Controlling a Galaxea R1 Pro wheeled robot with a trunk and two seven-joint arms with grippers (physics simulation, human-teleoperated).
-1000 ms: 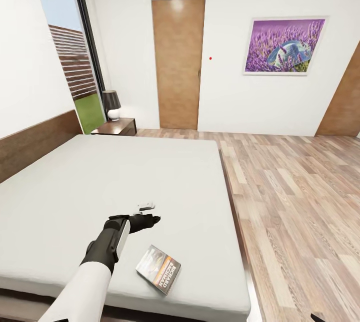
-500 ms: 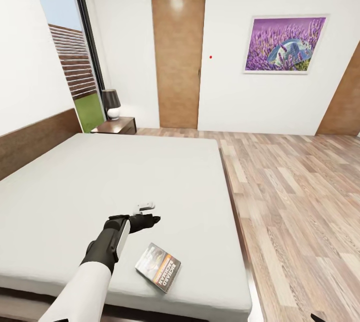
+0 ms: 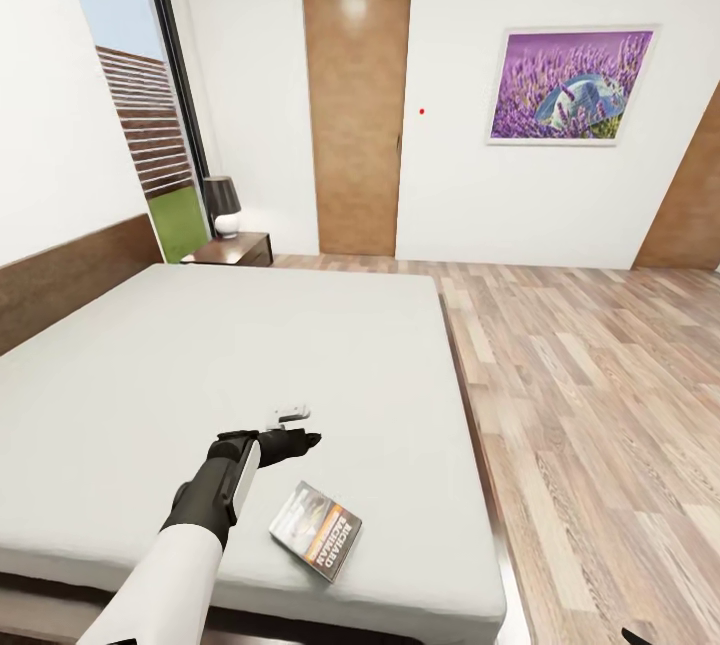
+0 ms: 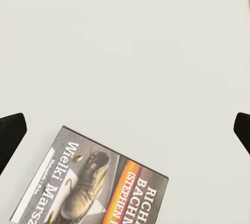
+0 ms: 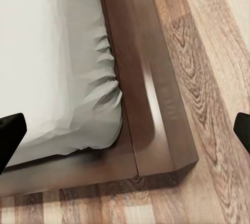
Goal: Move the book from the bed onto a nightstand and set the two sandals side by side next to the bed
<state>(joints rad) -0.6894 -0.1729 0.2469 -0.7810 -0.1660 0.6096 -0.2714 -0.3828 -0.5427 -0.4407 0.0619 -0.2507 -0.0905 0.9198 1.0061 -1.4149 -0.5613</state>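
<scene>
Left claw (image 3: 300, 430) over the bed (image 3: 250, 365), spread wide, holding nothing.
Paperback book (image 3: 316, 531) lies flat on the mattress, lower centre of frame, just beside the claw; right claw (image 5: 125, 133) likewise spread.

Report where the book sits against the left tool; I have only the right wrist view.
Observer: The book lies flat on the bed, cover up, near the edge closest to the robot and apart from the left tool.
Operator: Give that tool's state.
Observer: Open. In the left wrist view its fingertips stand wide, with the book partly between them.
Operator: Name a nightstand.
Observer: One nightstand stands beyond the bed's far side by the window, carrying a lamp.
</scene>
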